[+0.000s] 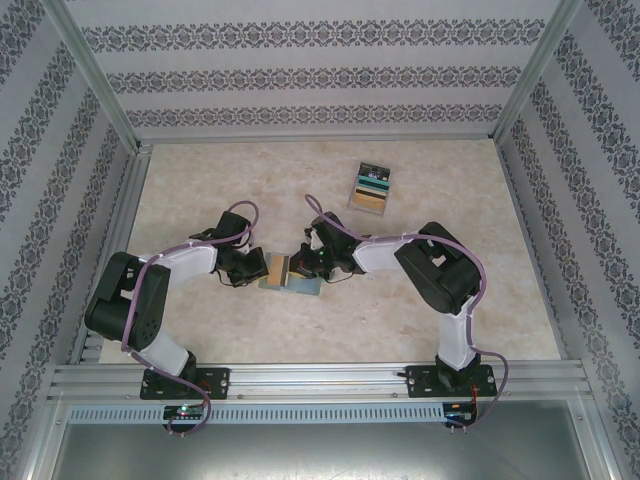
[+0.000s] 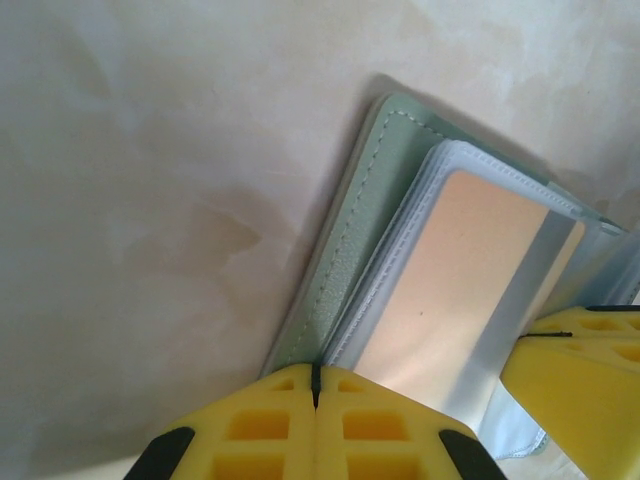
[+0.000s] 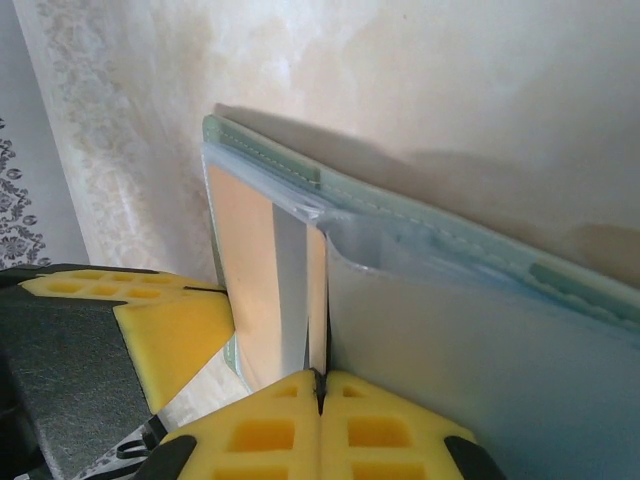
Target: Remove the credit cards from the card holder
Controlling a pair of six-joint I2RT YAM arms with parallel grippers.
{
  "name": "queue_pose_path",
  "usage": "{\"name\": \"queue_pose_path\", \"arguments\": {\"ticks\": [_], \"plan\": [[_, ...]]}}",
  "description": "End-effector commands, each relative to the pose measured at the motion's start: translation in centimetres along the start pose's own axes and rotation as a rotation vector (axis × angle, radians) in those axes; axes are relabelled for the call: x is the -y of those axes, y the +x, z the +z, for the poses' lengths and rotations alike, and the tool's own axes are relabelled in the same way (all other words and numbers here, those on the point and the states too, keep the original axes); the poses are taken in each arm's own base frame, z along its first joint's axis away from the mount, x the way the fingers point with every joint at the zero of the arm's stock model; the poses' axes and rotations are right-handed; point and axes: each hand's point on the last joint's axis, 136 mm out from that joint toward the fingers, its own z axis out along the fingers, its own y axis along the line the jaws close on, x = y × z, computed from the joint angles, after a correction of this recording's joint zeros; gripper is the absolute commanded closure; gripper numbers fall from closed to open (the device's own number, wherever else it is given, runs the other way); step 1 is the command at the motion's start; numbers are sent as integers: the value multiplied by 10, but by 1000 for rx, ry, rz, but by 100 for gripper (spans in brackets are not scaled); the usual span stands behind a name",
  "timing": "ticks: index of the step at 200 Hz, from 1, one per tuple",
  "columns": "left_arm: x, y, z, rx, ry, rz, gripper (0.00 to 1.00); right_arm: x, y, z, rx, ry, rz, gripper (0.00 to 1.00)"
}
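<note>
The card holder (image 1: 302, 289) lies open on the table between the two arms, green cover (image 2: 362, 225) down, pale clear sleeves up. A tan credit card (image 2: 470, 280) with a silver stripe sits in the top sleeve. My left gripper (image 1: 262, 270) (image 2: 316, 385) is shut on the holder's left edge, where cover meets sleeve. My right gripper (image 1: 306, 262) (image 3: 321, 385) is shut near the holder's middle, and the tan card's (image 3: 245, 270) thin edge runs into the seam of its jaws. More credit cards (image 1: 369, 188), black, teal and tan, lie staggered at the back right.
The pale marble tabletop (image 1: 200, 180) is boxed in by patterned walls and metal posts. A metal rail (image 1: 320, 380) carries both arm bases along the near edge. The pile of cards lies well behind the right arm's elbow (image 1: 435, 265).
</note>
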Motion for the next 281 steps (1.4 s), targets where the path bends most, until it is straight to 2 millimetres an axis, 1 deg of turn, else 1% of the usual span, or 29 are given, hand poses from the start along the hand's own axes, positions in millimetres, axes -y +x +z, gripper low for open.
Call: {"name": "queue_pose_path", "arguments": {"ticks": [1,42,72,105,131,159,176,186,194,214,224,236,244,258,263,281], "plan": [[-25,14,3,-38,-97,-37,100,6,-1,0,24,6,-6,100],[-33,13,2,-25,-134,-57,100,20,3,-18,35,16,4,100],[-32,13,2,-27,-130,-57,100,24,5,-35,47,14,-3,100],[-22,10,-2,-21,-95,-42,100,21,7,-57,43,12,-37,100],[-15,6,-10,3,-77,-27,100,19,11,-76,33,20,-68,100],[-5,2,-19,22,-52,-14,99,17,12,-102,31,49,-108,100],[3,-1,-28,41,-28,-3,96,14,14,-121,19,92,-156,100],[9,-4,-35,56,-14,6,92,11,13,-135,20,137,-200,100],[15,-6,-42,73,-1,14,86,8,11,-146,19,178,-244,100],[27,-11,-60,116,24,33,57,1,1,-176,39,294,-356,100],[33,-14,-71,143,38,44,40,-3,-5,-190,53,349,-414,100],[40,-16,-82,172,56,55,28,-10,-14,-207,70,411,-490,100],[43,-17,-90,193,64,61,16,-14,-19,-216,76,452,-541,100],[48,-18,-103,227,80,73,2,-18,-30,-230,87,521,-621,100],[49,-18,-108,240,83,75,0,-20,-33,-234,85,537,-659,100],[52,-17,-122,277,99,89,0,-25,-43,-244,71,594,-799,100]]}}
